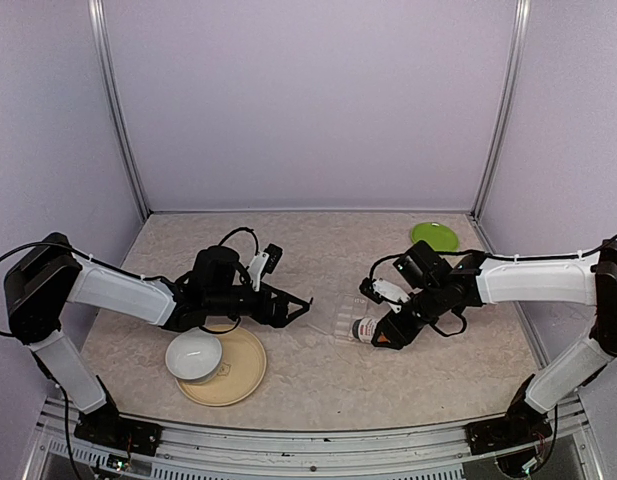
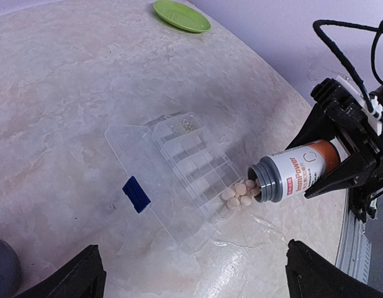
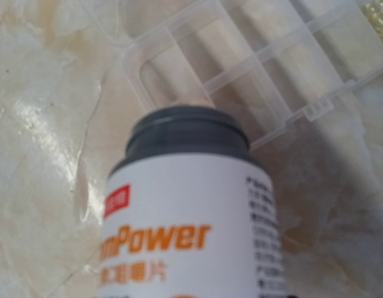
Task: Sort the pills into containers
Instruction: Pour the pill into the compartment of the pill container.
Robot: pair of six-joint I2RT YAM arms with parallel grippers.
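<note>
Pills (image 2: 239, 192) mid-pour at mouth of tipped bottle (image 2: 297, 171), end compartment of pill box (image 2: 179, 149); right fingers (image 2: 340, 180) clamped on bottle, left fingers (image 2: 73, 279) apart; next, dose other compartments sparingly.

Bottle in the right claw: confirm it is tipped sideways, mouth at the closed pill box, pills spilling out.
Not closed: the left wrist view shows the pill box open, lid laid flat. The rest holds: the bottle in the right claw is tipped sideways, mouth at the box, pills spilling out.
</note>
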